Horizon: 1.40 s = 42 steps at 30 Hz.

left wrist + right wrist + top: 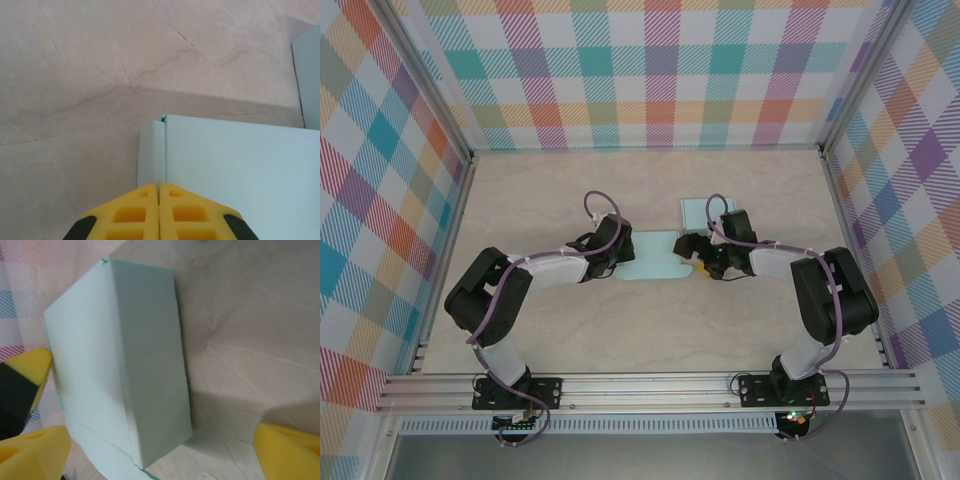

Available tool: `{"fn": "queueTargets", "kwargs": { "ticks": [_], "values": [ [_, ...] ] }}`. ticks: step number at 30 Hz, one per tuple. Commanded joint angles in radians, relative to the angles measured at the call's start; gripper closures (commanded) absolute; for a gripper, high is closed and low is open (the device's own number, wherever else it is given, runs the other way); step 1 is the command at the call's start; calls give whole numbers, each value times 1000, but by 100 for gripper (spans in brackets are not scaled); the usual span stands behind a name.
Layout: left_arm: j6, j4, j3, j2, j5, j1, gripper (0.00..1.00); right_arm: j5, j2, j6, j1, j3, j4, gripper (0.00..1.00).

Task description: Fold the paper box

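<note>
Tabletop (pixel 570 330) centre: pale paper box (pixel 655 258) lies with its long axis left-right, between both arms. Right fingers (pixel 287 447) are spread wide, straddling its folded right end. Left fingers (pixel 135 220) are closed at its left edge, crease (pixel 164 150) dead ahead; pinch unclear.

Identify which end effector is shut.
The left end effector: its yellow fingers meet over the pale green sheet, while the right end effector stands wide open.
</note>
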Motion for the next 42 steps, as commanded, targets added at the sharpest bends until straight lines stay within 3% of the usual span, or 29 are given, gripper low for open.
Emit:
{"fn": "queueTargets", "kwargs": {
  "ticks": [1,15,29,34,37,42],
  "values": [
    [-19,-59,-57,13,47,30,96,-72,28,22,-6,-15,106,7],
    [55,-61,-65,-3,146,101,96,-231,149,74,-3,38,329,13],
    [71,-42,-54,-29,177,102,92,-313,239,179,-2,59,501,46],
    [103,-35,-54,-86,165,102,78,-306,224,214,-1,42,522,55],
    [128,-31,-59,-138,152,102,64,-297,204,229,-2,29,521,62],
    [184,20,-102,-251,122,102,34,-279,153,259,-3,7,488,63]
  ]
}}
